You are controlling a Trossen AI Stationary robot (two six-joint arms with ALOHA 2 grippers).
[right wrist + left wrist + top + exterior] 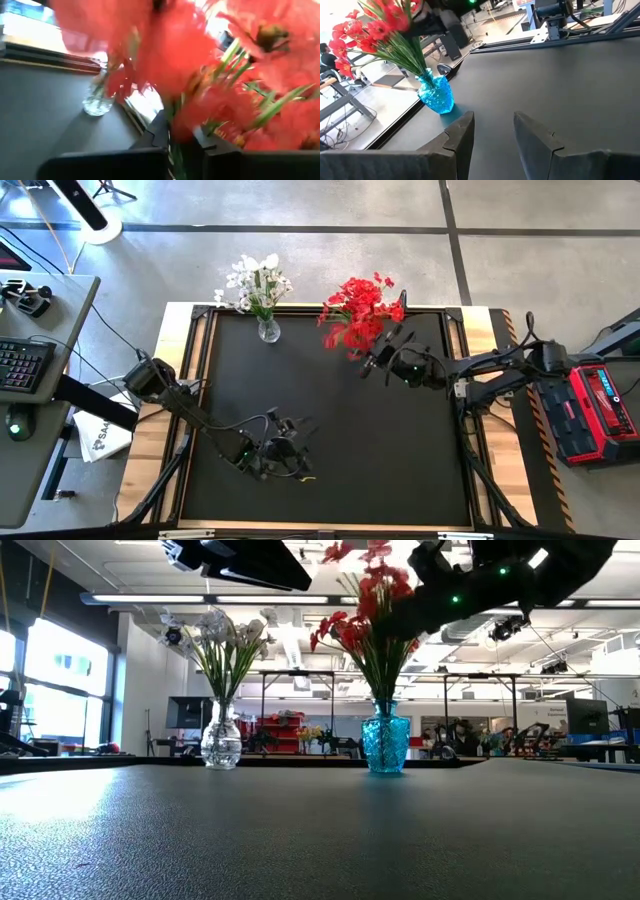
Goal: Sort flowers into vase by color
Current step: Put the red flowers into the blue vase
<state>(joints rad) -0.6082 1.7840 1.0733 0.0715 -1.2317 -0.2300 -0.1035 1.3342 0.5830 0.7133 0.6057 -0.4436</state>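
Observation:
Red flowers (360,315) stand bunched in a blue vase (385,740) at the mat's far edge, right of centre. White flowers (258,280) stand in a clear vase (221,740) to its left. My right gripper (385,358) is beside the red bunch on its near-right side, above the vase (181,142), shut on a red flower whose blurred blooms (165,55) fill its wrist view. My left gripper (278,455) hovers open over the mat's near part (492,132), touching nothing. My right gripper holds a red flower by its green stem (176,152), pinched between the two fingers. The stem rises from the fingers to blooms close before the camera. The blooms mingle with the bunch in the blue vase, so the stem's lower end cannot be seen.
A black mat (330,410) covers the table inside a wooden frame (480,330). The two vases stand apart along the far edge. A desk with a keyboard (25,365) is left of the table, and a red case (595,410) is to the right.

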